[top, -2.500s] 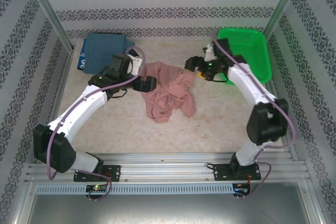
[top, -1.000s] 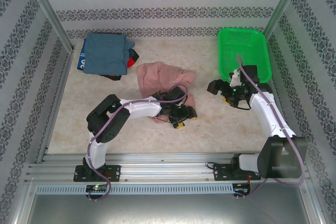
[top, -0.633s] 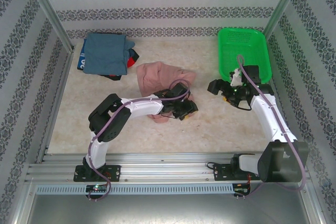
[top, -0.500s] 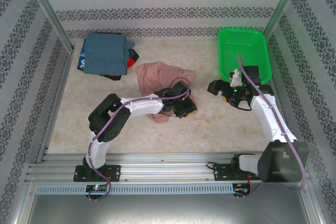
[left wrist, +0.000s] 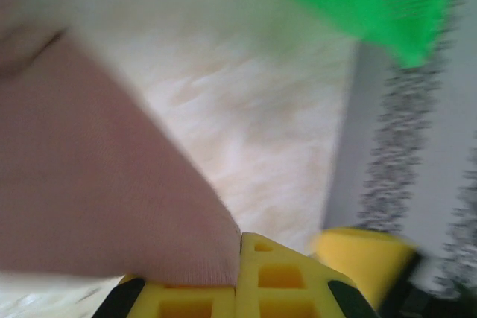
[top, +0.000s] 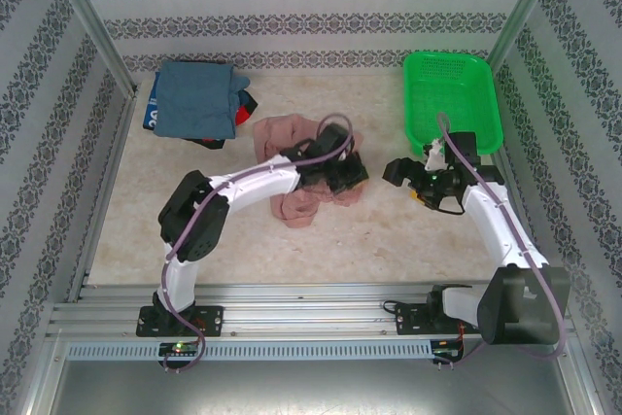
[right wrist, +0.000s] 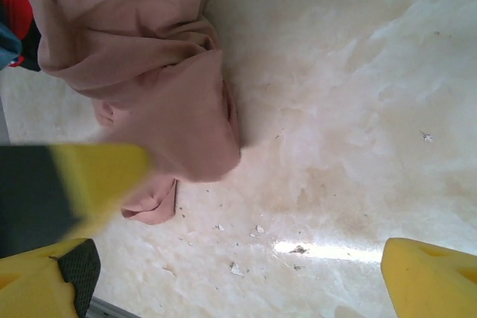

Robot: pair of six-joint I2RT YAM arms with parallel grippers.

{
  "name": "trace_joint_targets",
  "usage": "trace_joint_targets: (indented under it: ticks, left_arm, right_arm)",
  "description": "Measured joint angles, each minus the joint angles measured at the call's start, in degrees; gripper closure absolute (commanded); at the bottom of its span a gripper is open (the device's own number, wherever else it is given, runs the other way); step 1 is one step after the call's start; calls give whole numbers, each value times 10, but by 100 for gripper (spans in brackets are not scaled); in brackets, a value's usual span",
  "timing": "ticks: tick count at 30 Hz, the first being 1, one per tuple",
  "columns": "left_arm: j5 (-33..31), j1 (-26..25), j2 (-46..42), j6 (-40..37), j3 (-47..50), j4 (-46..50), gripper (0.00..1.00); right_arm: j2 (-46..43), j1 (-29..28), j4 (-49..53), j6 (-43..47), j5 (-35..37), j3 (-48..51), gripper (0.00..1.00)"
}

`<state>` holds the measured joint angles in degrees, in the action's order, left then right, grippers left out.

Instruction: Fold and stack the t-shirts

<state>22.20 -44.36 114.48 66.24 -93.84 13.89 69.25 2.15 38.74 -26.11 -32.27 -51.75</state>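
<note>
Top external view, by size. Walls [top: 311, 17]: patterned, on three sides. Table [top: 389, 240]: beige marbled top. Green basket [top: 452, 94]: far right. Pink t-shirt [top: 287, 138]: mid-table, crumpled, folding judged barely begun. Folded stack [top: 194, 99]: far left, blue-grey on top; judged done. Left gripper [top: 350, 185]: jaws clamped on the pink t-shirt's edge. Right gripper [top: 403, 180]: jaws apart, holding nothing, beside the basket.

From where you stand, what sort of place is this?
Probably a robot test booth, not a home: a tabletop boxed in by patterned panels, an aluminium rail carrying two robot arms, plus a pink t-shirt, a folded pile and a green basket.
</note>
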Motion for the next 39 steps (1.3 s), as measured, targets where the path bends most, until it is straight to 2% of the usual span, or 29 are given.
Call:
trace_joint_targets:
  ticks: [6,11,14,18,23,27,30,33,39]
  left_arm:
    - [-17,10,-7,-112,-258,72,100]
    - [-50,12,-17,-182,-400,154,100]
    - [-81,17,-33,-219,-442,205,100]
    - [-134,49,-106,-265,-413,280,100]
    - [-163,145,-245,-283,-290,302,100]
    - [-164,164,-331,-283,-159,290,100]
    - [-163,198,-357,-281,-88,290,100]
    - [-164,222,-347,-286,-80,292,100]
    - [-152,223,-356,-291,-53,264,100]
  right_arm:
    - [-38,2,-13,-22,29,1,2]
    - [-103,14,-28,-49,66,2,2]
    - [-115,15,-49,-61,67,4,2]
    - [-101,14,-82,-82,49,28,2]
    - [-61,-16,-104,-94,26,36,3]
    - [-23,-84,-118,-101,30,36,3]
    - [0,-139,-129,-104,33,36,3]
    - [33,-194,-143,-104,35,34,5]
    - [127,-311,-163,-94,53,-6,13]
